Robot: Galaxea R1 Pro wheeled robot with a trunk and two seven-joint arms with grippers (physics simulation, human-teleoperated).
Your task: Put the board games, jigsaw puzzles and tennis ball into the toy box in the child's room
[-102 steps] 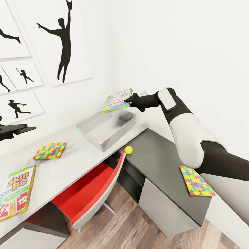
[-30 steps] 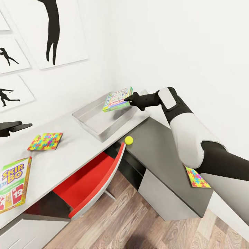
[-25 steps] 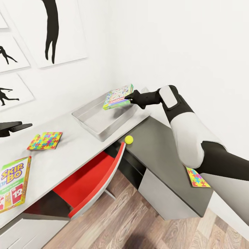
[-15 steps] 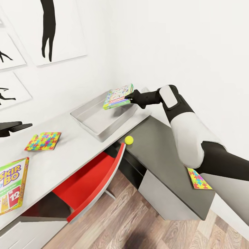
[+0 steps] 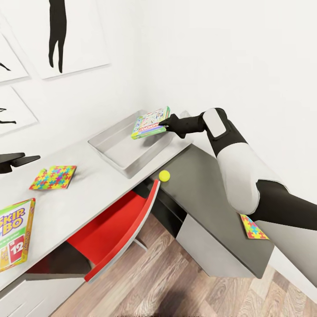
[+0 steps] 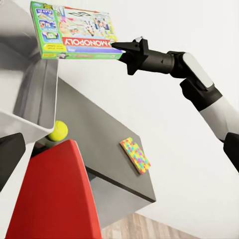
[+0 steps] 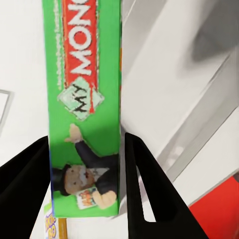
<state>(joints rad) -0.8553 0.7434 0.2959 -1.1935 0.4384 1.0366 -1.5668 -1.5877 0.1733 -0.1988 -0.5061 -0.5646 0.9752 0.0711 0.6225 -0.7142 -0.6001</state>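
The black right gripper (image 5: 164,127), clamped on the green-edged Monopoly board-game box (image 5: 150,123), holds it steady over the shallow grey tray (image 5: 115,153), so release looks near.

Board game (image 5: 150,123) above toy box (image 5: 115,152); tennis ball (image 5: 164,175) on table (image 5: 79,193), near box.
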